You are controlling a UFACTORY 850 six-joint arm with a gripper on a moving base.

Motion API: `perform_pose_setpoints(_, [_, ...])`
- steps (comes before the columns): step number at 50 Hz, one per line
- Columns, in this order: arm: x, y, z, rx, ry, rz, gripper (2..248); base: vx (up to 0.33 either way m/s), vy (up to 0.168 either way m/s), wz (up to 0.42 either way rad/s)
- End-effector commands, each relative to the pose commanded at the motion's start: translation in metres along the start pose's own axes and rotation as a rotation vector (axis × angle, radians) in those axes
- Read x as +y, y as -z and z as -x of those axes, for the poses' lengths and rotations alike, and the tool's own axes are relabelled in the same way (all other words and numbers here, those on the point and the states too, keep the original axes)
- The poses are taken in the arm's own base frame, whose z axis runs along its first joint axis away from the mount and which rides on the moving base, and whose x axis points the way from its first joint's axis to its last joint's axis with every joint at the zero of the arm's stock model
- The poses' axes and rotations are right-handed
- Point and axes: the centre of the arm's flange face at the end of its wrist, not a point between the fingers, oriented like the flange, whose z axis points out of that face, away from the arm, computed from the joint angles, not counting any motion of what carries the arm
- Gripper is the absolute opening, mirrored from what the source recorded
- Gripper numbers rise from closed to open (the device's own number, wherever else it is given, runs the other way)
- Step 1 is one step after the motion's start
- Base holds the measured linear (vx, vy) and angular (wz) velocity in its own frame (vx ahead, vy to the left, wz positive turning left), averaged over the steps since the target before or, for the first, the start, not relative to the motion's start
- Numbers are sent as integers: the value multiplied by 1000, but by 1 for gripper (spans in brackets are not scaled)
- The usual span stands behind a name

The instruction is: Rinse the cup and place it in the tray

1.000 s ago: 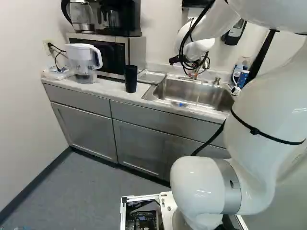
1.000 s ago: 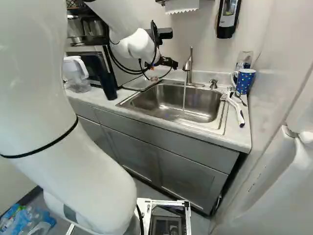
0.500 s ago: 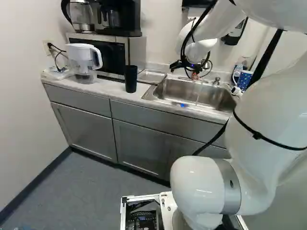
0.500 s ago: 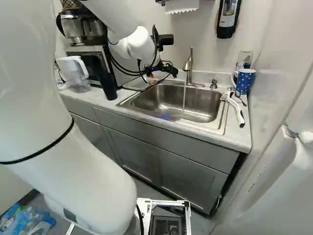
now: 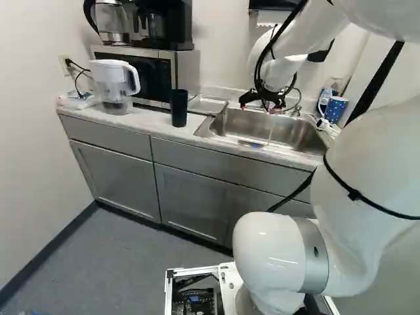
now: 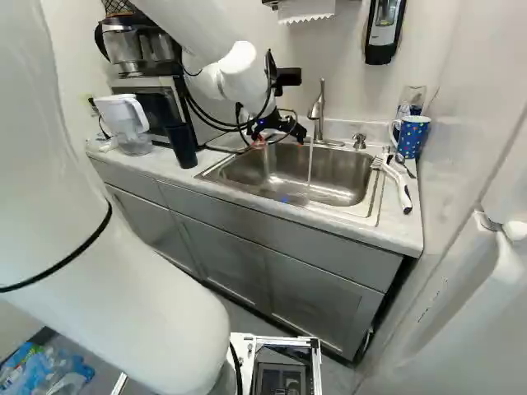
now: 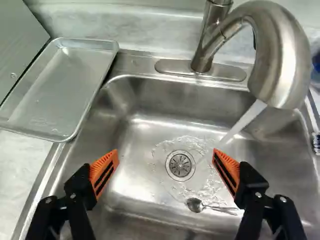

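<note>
Over the sink, my gripper points down; in the left base view the gripper hangs above the basin's back part. In the wrist view the gripper stands open, the drain seen between its orange pads and nothing held. A black cup stands upright on the counter left of the sink. The blue dotted mug is at the counter's right back corner. A shallow metal tray lies beside the basin. Water runs from the faucet into the sink.
A spoon lies in the basin near the drain. Left of the black cup are a water pitcher and a microwave. A white-handled brush lies on the counter right of the sink. A soap dispenser hangs on the wall.
The arm has shifted rightward in the left base view, and the gripper has turned and lowered to point down over the sink. The base, cup and mug have not moved.
</note>
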Motion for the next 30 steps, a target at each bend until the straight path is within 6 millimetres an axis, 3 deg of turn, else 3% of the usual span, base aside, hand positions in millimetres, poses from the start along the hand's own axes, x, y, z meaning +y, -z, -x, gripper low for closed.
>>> perform_pose_setpoints(30, [39, 13, 14, 3, -64, 61, 247, 0, 0, 0])
